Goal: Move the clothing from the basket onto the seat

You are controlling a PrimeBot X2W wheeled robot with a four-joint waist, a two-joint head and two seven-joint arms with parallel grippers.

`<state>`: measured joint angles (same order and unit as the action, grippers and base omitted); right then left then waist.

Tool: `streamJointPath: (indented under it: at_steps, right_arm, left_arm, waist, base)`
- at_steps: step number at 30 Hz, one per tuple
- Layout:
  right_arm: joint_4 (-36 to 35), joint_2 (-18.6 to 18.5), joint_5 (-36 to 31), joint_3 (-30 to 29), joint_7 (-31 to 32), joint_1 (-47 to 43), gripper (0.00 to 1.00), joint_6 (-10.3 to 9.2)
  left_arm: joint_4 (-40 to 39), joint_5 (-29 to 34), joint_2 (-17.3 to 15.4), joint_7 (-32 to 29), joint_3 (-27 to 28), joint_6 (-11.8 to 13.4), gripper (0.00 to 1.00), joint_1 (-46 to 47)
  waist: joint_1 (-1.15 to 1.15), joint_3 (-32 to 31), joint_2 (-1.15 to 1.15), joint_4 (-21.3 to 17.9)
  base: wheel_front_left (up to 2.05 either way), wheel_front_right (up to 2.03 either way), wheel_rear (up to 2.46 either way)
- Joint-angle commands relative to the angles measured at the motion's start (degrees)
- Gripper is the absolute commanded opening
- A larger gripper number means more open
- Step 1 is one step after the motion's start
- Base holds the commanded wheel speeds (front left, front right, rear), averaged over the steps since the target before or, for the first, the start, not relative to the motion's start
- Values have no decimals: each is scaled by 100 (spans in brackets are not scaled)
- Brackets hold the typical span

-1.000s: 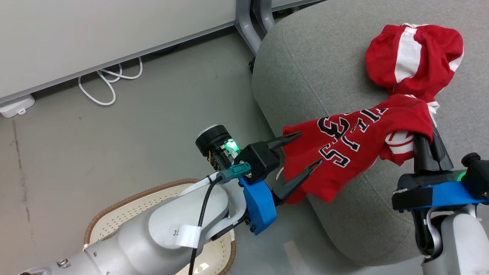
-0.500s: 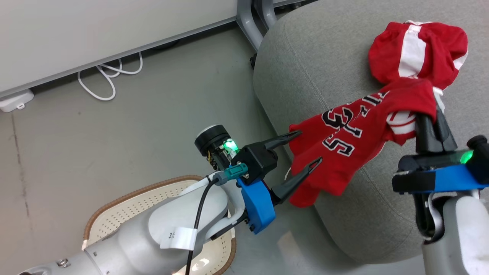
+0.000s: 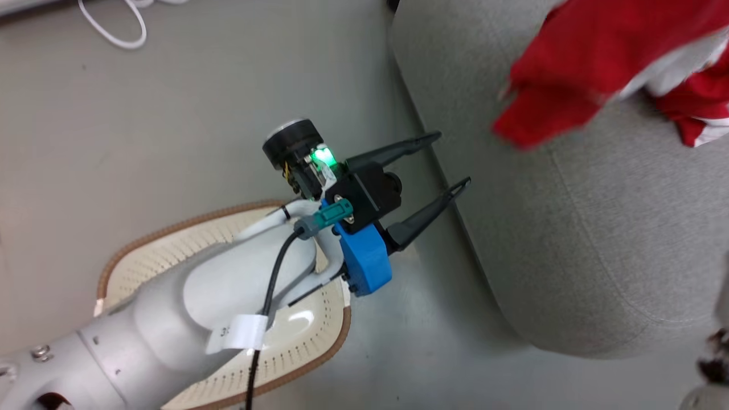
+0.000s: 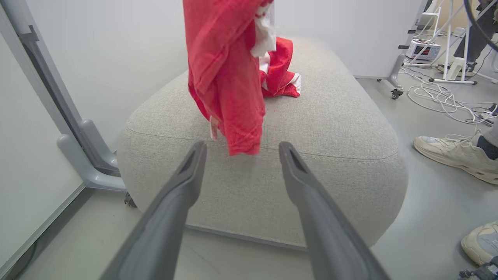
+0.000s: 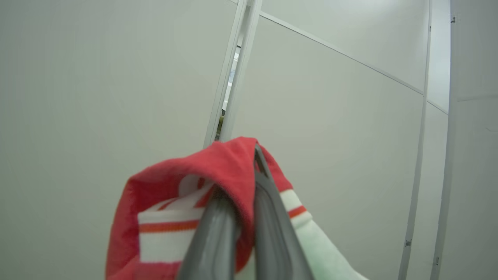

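The clothing [image 3: 569,62] shows in the head view as a blurred red mass at two o'clock, over the top of the grey seat [image 3: 569,239]. A second red-and-white piece lies on the seat at the three o'clock edge. The left gripper [image 3: 451,159] sits near the centre with its two dark fingers spread wide and nothing between them, pointing toward the seat's side at two o'clock. The basket [image 3: 188,225] lies on the floor [image 3: 142,125] at seven o'clock, partly covered by the pale left forearm. A white cable [image 3: 114,28] loops at eleven o'clock.

In the left wrist view, the left gripper [image 4: 241,147] has its fingers well apart and empty. A red garment [image 4: 225,77] hangs from twelve o'clock down to the seat's [image 4: 330,136] front edge; I cannot tell whether it touches. Just beside it at one o'clock, another garment [image 4: 282,76] lies crumpled on the seat top. A person's shoes [image 4: 455,155] stand at three and four o'clock, with cables [image 4: 439,101] at two.

In the right wrist view, the right gripper [image 5: 245,182] is clamped on red fabric [image 5: 194,167] with white and orange-red striped trim, which drapes over the fingertips at six o'clock. Pale partition panels [image 5: 330,97] stand behind.
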<state>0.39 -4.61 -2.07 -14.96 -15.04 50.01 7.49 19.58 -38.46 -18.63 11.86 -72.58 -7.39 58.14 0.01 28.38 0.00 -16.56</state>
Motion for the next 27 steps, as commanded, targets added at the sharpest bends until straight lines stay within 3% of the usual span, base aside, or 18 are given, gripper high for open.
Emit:
streamJointPath:
  at_steps: [1, 9, 16, 20, 27]
  right_arm:
    - [-75, -180, -61, -170, -21, 418, 0, 1]
    - [477, -1412, -119, -1159, -21, 1783, 0, 0]
    - [1175, -2068, -190, -1961, -21, 1805, 0, 1]
    - [1443, -2016, -335, -2249, -20, 1461, 0, 1]
    - [1464, -1385, -581, -2257, -20, 892, 0, 1]
  left_arm:
    - [-75, 56, -85, -36, 43, 21, 100, 171]
    - [-448, 272, -436, -192, 81, 73, 100, 553]
    - [-712, 339, -671, -336, 90, 106, 100, 714]
    - [-852, 359, -788, -405, 88, 127, 100, 737]
    - [-1042, 365, -924, -509, 79, 165, 100, 766]
  waist:
    - [-1, 604, 0, 94]
    - [-1, 1415, 0, 56]
    - [-1, 1772, 0, -22]
    - [-1, 1905, 0, -45]
    - [-1, 2018, 0, -97]
  base:
    - [0, 0, 0]
    - [0, 0, 0]
    - [0, 0, 0]
    - [0, 0, 0]
    - [0, 0, 0]
